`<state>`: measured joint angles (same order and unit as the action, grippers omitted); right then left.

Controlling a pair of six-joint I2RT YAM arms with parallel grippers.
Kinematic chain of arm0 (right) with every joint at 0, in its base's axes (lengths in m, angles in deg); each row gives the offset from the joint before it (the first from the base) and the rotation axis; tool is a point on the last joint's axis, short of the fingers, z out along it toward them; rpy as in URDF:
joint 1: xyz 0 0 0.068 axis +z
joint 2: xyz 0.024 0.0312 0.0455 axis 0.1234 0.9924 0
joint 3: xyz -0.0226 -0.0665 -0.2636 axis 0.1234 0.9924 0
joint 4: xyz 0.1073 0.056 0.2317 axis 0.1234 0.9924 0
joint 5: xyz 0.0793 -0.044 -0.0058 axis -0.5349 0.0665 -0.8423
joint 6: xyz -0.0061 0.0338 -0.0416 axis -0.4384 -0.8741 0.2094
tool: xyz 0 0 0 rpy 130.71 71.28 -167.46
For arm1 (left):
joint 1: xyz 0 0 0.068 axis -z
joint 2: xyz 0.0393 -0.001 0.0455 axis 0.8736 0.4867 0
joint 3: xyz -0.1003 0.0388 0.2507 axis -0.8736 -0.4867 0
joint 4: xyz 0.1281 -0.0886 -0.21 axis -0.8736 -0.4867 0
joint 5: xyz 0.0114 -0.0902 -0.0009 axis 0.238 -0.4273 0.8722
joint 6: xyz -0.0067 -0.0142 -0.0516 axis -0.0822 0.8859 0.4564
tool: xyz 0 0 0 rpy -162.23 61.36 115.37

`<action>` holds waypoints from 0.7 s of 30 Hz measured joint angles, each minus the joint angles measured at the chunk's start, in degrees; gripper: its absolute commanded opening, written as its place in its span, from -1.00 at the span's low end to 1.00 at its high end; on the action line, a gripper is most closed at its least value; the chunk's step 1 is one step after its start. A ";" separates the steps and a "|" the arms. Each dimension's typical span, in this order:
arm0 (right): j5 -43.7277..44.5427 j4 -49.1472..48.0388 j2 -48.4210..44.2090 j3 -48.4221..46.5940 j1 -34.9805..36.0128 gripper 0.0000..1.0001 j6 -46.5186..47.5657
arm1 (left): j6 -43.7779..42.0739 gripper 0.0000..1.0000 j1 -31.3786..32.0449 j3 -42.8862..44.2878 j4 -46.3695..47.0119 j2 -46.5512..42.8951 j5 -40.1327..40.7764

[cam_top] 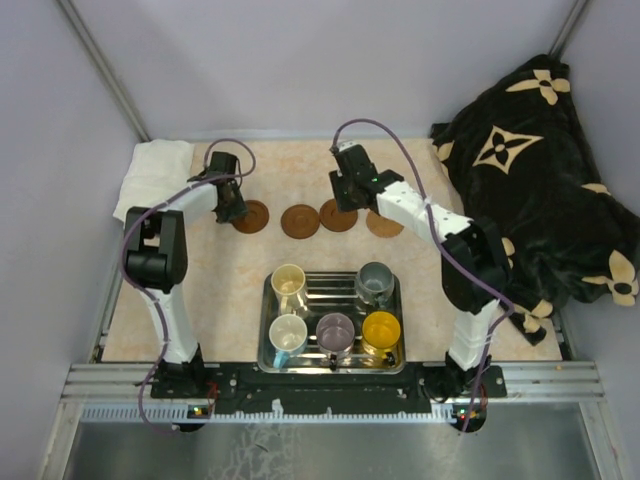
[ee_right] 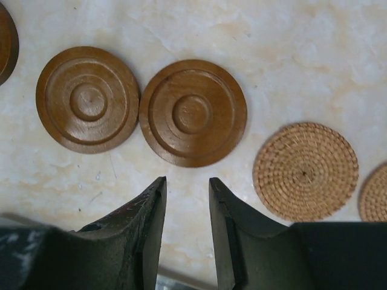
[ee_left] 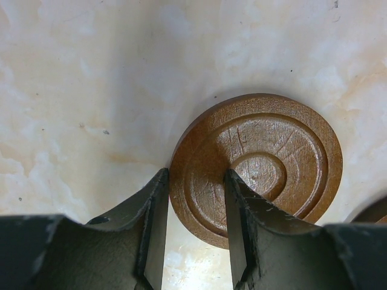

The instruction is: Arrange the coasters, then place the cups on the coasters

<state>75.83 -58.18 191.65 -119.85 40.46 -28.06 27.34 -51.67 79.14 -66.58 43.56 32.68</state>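
Three dark wooden coasters lie in a row at the back of the table (cam_top: 250, 216) (cam_top: 299, 221) (cam_top: 338, 215), with a tan woven coaster (cam_top: 384, 223) beside them. My left gripper (ee_left: 195, 175) (cam_top: 232, 205) is open over the leftmost dark coaster (ee_left: 257, 166). One finger stands just outside its rim and the other over its top. My right gripper (ee_right: 186, 181) (cam_top: 345, 185) is open and empty just short of a dark coaster (ee_right: 192, 113). Another dark coaster (ee_right: 87, 99) and two woven coasters (ee_right: 305, 171) (ee_right: 376, 193) lie to either side. The cups stand in the tray: cream (cam_top: 288, 281), grey-green (cam_top: 375, 283), white with a light blue handle (cam_top: 288, 333), mauve (cam_top: 335, 330), yellow (cam_top: 381, 329).
The steel tray (cam_top: 330, 287) sits at the near middle between the arm bases. A black blanket with tan flower marks (cam_top: 540, 170) is heaped at the right. A folded white towel (cam_top: 155, 170) lies at the back left corner.
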 measured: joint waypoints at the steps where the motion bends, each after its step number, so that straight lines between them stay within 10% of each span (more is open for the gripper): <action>1: -0.46 -0.09 1.44 -1.20 0.11 -0.31 0.09 | -0.02 -0.47 -0.02 0.00 0.00 0.00 -0.26; 21: -8.20 1.46 21.68 -20.37 5.53 -0.42 2.43 | -0.11 -0.63 0.70 -9.51 10.03 -4.55 0.09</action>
<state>67.64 -56.71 213.33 -140.22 45.99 -25.64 27.23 -50.97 69.63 -56.55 39.02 32.76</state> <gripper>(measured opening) 0.337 0.430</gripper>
